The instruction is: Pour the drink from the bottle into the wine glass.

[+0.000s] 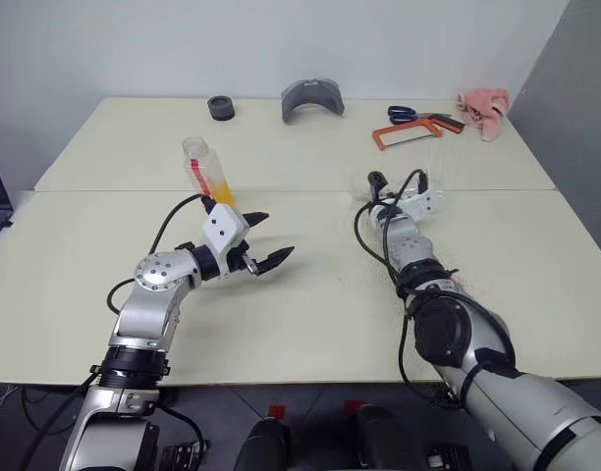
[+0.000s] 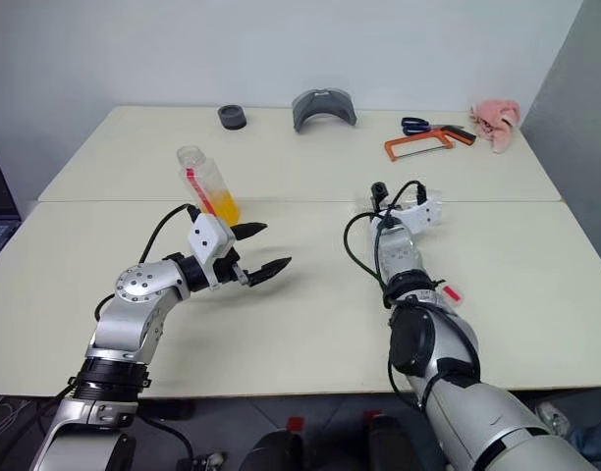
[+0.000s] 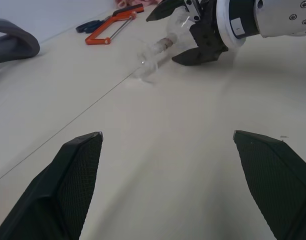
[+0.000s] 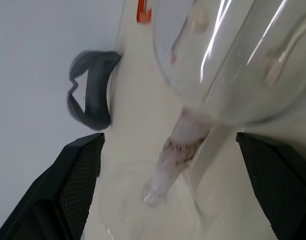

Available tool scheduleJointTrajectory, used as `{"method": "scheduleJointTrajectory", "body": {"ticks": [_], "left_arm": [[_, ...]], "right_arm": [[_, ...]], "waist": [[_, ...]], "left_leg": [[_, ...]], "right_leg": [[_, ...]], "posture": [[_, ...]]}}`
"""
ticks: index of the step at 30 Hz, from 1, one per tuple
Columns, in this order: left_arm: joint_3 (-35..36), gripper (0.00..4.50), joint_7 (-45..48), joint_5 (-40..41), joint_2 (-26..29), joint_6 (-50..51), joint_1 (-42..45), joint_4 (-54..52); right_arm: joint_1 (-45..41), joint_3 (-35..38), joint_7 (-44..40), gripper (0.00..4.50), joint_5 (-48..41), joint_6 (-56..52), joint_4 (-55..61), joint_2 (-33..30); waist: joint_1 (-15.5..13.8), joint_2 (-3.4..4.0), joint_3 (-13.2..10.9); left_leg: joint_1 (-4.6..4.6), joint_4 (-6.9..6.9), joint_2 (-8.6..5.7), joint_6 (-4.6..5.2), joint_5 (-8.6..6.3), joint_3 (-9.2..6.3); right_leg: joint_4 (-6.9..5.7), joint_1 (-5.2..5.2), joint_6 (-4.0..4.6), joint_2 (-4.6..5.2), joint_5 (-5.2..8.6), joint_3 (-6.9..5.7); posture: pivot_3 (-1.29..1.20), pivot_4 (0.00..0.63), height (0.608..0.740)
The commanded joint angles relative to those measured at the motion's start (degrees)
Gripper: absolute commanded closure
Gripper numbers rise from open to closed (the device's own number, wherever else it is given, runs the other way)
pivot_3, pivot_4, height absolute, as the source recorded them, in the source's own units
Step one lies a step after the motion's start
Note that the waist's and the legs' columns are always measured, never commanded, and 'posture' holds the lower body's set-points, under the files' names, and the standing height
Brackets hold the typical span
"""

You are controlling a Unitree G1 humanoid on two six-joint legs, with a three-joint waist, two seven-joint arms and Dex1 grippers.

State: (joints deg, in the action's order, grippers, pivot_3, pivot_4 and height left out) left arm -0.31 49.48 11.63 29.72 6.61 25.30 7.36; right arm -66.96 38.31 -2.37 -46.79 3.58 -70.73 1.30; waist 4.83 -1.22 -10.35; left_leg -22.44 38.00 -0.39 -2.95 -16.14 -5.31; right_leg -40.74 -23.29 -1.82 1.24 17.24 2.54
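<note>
Head view: bottle (image 1: 204,173) with orange drink (image 1: 225,191) upright on worktop (image 1: 310,294) behind left gripper (image 1: 263,239), jaws spread, empty.
Left wrist: right gripper (image 3: 179,31) jaws spread around wine glass (image 3: 154,50).
Right wrist: stem between jaws, ungripped; risk: forward nudge rolls glass.

Open left end effector (image 1: 265,240) beside uncapped bottle (image 1: 208,177)

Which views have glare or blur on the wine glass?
Right wrist view: wine glass very close and soft, with bright streaks across its bowl. Left wrist view: the glass is faint and smeared against the pale table, between the right gripper's fingers. Left eye view: even light, soft shadow under the left gripper.
</note>
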Motion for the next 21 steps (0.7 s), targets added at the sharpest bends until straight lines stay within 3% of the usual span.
{"method": "scheduleJointTrajectory", "body": {"ticks": [1, 5, 14, 21], "left_arm": [[-0.1, 0.01, 0.4, -0.4, 0.3, -2.7, 0.5, 0.5], [-0.3, 0.00, 1.0, -0.5, 0.1, -4.9, 0.5, 3.1], [-0.4, 0.00, 2.3, -0.9, 0.3, -8.9, 1.1, 7.6], [-0.5, 0.00, 2.3, -1.1, -0.3, -10.2, 0.9, 8.6]], "right_arm": [[-1.7, 1.9, -0.3, 0.00, 0.3, 0.8, -2.0, -1.0], [-2.7, 3.7, -0.1, 0.92, 0.0, -0.5, -3.2, -0.6], [-4.2, 4.6, -0.1, 4.25, 1.3, -1.5, -3.8, 0.0], [-2.5, 4.3, 0.0, 4.35, 2.7, -1.4, -3.1, -0.1]], "waist": [[0.0, 0.00, 0.0], [0.0, 0.00, 0.0], [0.1, 0.00, 0.0], [0.1, 0.00, 0.0]], "left_leg": [[0.00, 0.00, 0.00, 0.00, 0.00, 0.00], [0.01, 0.00, 0.02, 0.00, 0.00, 0.07], [0.02, -0.02, 0.04, 0.00, 0.00, 0.29], [0.01, -0.03, 0.02, 0.00, 0.00, 0.33]], "right_leg": [[0.00, 0.00, 0.00, 0.00, 0.00, 0.00], [0.00, 0.00, 0.00, 0.00, 0.00, 0.01], [0.00, -0.02, 0.00, -0.01, 0.00, 0.03], [0.00, -0.01, 0.00, 0.02, 0.00, 0.04]], "posture": [[0.00, 0.150, 0.740], [0.00, 0.150, 0.740], [0.00, 0.150, 0.740], [0.00, 0.150, 0.740]]}}
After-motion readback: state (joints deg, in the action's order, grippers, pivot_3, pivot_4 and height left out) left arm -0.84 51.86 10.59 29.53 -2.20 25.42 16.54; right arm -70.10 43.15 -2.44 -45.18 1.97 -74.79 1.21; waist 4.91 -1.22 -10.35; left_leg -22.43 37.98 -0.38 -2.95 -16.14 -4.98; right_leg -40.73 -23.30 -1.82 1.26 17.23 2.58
